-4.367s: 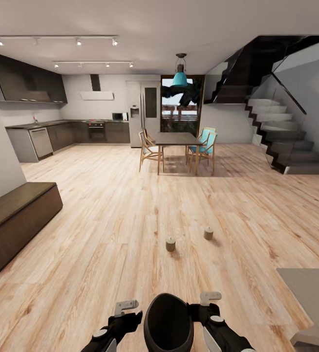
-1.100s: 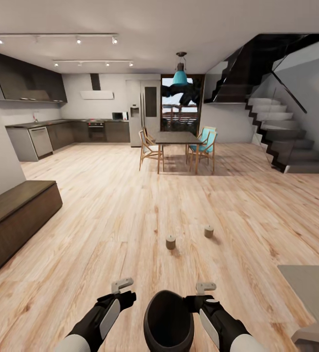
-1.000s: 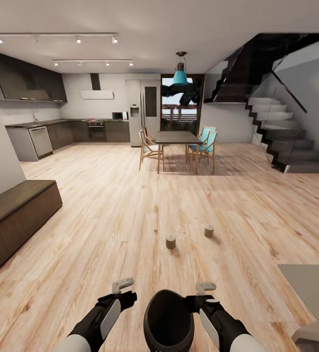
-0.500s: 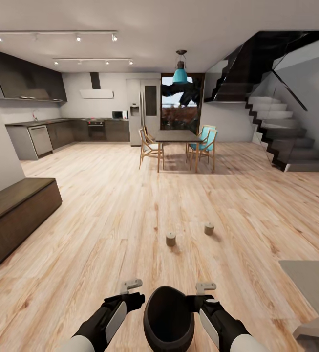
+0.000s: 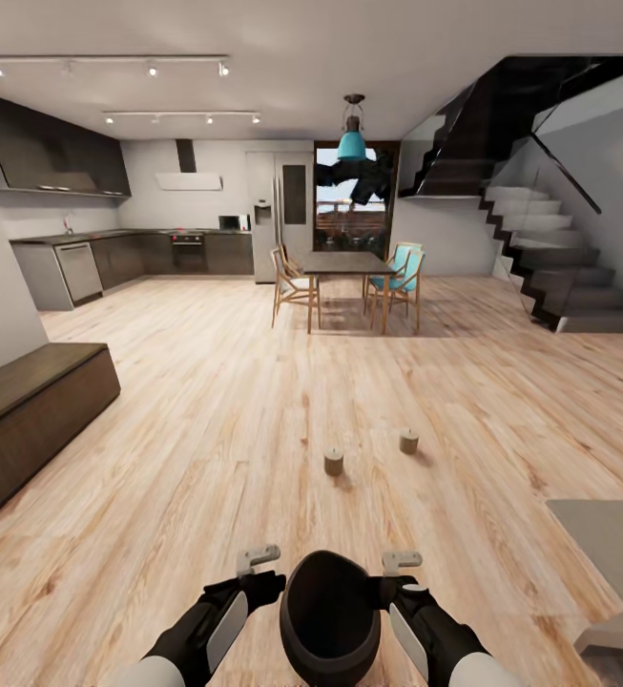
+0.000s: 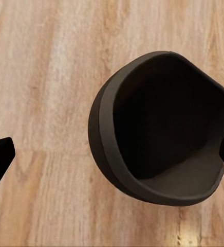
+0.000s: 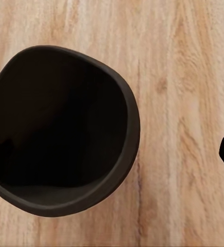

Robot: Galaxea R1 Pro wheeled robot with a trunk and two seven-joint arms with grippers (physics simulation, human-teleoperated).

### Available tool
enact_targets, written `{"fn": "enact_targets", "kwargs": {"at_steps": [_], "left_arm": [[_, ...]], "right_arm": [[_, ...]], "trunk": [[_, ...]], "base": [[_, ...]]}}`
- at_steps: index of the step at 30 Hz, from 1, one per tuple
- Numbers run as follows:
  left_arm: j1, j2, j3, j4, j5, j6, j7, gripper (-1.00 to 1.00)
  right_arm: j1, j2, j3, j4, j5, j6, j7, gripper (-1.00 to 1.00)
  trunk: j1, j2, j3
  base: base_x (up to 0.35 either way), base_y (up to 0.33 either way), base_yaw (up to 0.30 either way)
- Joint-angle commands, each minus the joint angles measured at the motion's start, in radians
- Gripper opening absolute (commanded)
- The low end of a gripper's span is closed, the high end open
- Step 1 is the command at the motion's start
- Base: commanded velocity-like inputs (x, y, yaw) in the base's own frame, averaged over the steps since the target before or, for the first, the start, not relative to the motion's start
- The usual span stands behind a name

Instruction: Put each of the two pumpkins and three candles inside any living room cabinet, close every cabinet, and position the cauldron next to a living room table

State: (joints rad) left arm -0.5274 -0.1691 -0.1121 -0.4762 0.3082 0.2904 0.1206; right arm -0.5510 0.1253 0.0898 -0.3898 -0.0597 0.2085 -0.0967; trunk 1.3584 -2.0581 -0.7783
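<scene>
Cauldron (image 5: 330,618) held low btwn both hands, above wood floor (image 5: 206,448). Left hand (image 5: 265,571) and right hand (image 5: 391,572) each spread wide, one finger inside the mouth, one outside. Two candles (image 5: 334,462) on floor ahead; cabinet (image 5: 25,420) at left, fronts shut.

Matt black cauldron (image 5: 330,620); pale wood-plank floor (image 5: 206,429).

The pale wooden plank floor (image 5: 206,448) carries two stubby candles (image 5: 334,462), standing upright well ahead of the right gripper (image 5: 387,582) and near each other. The low dark cabinet (image 5: 25,420) sits on it, far off to the left.
</scene>
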Motion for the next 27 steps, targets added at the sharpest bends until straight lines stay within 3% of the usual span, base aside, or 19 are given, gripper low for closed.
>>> {"fn": "enact_targets", "kwargs": {"at_steps": [1, 16, 20, 27], "left_arm": [[0.0, 0.001, -0.008, 0.0, 0.011, 0.0, 0.009, 1.0], [0.001, -0.004, -0.031, 0.005, 0.011, -0.011, 0.008, 1.0], [0.001, -0.005, -0.073, 0.005, 0.011, -0.011, 0.008, 1.0], [0.001, -0.005, -0.096, 0.005, 0.011, -0.011, 0.007, 1.0]], "right_arm": [[0.0, -0.001, 0.008, -0.002, -0.006, 0.003, -0.008, 1.0], [0.0, 0.004, 0.009, 0.0, -0.006, -0.042, -0.008, 1.0], [0.0, 0.014, 0.008, 0.0, -0.006, -0.043, -0.008, 1.0], [0.0, 0.018, 0.009, 0.002, -0.005, -0.043, -0.008, 1.0]], "trunk": [[0.004, -0.008, -0.004], [0.061, -0.113, -0.051], [0.077, -0.141, -0.064], [0.103, -0.19, -0.086]], "base": [[0.0, 0.0, 0.0], [0.0, 0.0, 0.0], [0.0, 0.0, 0.0], [0.0, 0.0, 0.0]]}}
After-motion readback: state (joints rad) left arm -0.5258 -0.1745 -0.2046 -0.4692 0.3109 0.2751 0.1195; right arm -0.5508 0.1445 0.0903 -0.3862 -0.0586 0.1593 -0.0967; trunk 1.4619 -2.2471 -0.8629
